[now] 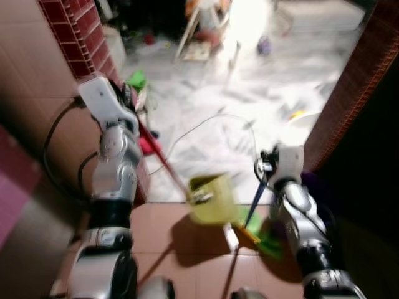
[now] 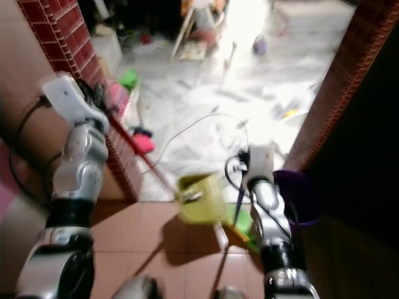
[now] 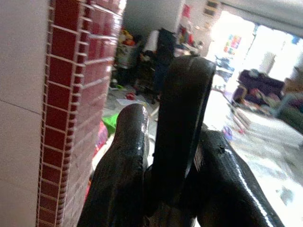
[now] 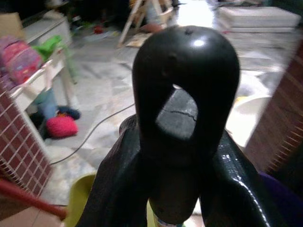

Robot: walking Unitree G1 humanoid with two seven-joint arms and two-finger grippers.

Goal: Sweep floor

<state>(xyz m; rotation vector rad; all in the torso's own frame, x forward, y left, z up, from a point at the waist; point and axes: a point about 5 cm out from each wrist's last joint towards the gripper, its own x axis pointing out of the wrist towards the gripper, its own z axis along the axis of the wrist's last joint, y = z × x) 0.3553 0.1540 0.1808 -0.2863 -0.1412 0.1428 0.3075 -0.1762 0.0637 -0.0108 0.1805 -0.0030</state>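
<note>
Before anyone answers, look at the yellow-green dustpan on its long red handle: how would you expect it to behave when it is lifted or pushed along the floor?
The yellow-green dustpan looks like thin plastic, so probably light. Its red handle looks straight and stiff, likely steering it well. Hanging from a long handle, it may swing or tip.

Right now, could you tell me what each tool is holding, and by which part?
The left tool grips the top of a red handle leading to the yellow dustpan; the right tool grips the broom's dark handle near its top.

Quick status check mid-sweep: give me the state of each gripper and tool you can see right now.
left gripper: shut on red handle, raised beside the brick pillar
right gripper: shut on blue handle
yellow dustpan: at the red handle's lower end, over the tiled floor
dark grey cable: lying loose across the marble floor
</note>
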